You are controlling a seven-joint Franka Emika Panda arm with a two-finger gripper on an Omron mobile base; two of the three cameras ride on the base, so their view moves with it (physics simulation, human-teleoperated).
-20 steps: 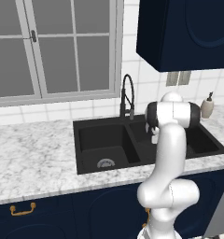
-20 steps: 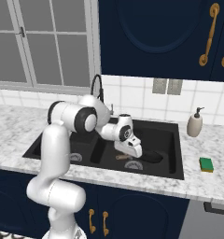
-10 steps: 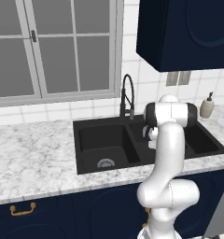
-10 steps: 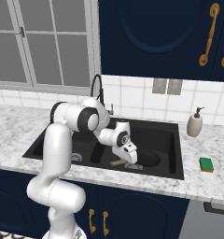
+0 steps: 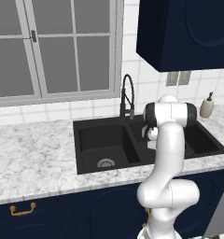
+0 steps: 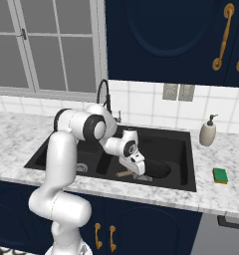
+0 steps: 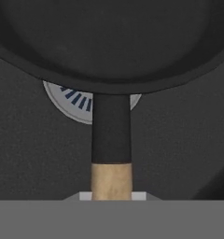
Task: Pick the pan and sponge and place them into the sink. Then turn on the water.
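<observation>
The hand (image 6: pixel 137 172) is reaching down into the right basin of the sink (image 6: pixel 183 185), at the wooden handle of the pan (image 6: pixel 156 169), and judging by the hand view, where the handle (image 7: pixel 111 179) runs straight down the middle toward the fingers, it is most likely clamped on that handle, though the fingertips themselves are hidden and I cannot tell for certain. The pan is lying low in the right basin, its black bowl sitting over the round silver drain (image 7: pixel 69 100), so the first step, getting the pan into the sink, is looking almost done. The sponge (image 6: pixel 220 175) is sitting on the marble counter (image 6: pixel 226 199) to the right of the sink, in front of the beige soap dispenser (image 6: pixel 207 132) and well apart from the arm. The faucet (image 5: pixel 127 95) is standing behind the divider with no stream visible. The next move, as I judge it, is calling for letting go of the handle, lifting clear of the basin wall, then swinging right to come down over the sponge.
</observation>
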